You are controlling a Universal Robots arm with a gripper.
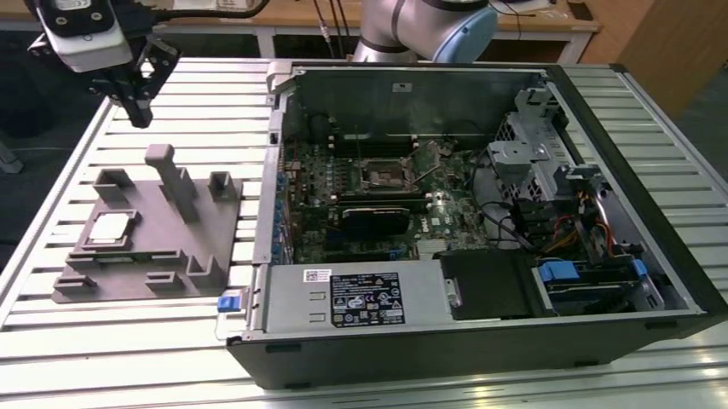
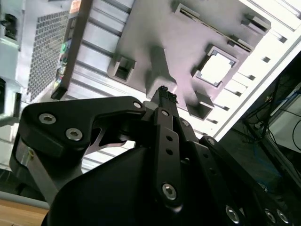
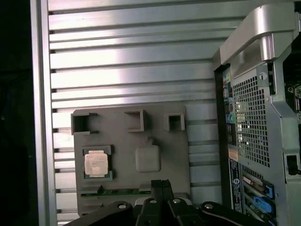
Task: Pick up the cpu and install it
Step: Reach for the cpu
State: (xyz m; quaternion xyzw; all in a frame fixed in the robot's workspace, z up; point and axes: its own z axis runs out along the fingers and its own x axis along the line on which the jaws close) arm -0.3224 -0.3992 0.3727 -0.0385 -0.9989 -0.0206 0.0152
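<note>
Silvery-grey metal is showing on the face of the cpu [image 1: 111, 228], which is lying flat in a square recess of the grey plastic fixture [image 1: 148, 256], toward the exterior view's left side of that block. One claw [image 1: 139, 119] is hanging in the air above the slatted aluminium worktop [image 1: 205, 111], over the fixture's far side, with its two fingers pressed together and nothing between them. The chip is sitting well apart from the fingertips and is not being touched; in both wrist views it is lying beyond the closed tips and off to one side of them, with the fixture's tall upright post between. One cpu, one fixture, one claw and two robot arms [image 1: 427, 30] are showing. The fixture is carrying three small open-topped pockets along one edge, seen in the first wrist view, and a single tall post rising near its middle. One open computer case [image 1: 455, 349] is lying on its side on the worktop, just beside the fixture on the exterior view's right, its motherboard exposed. One dark square socket frame [image 1: 381, 175] is sitting on that board, well apart from both the chip and the claw. One large grey box with a white label [image 1: 353, 296] is lying inside the case along the near wall.
</note>
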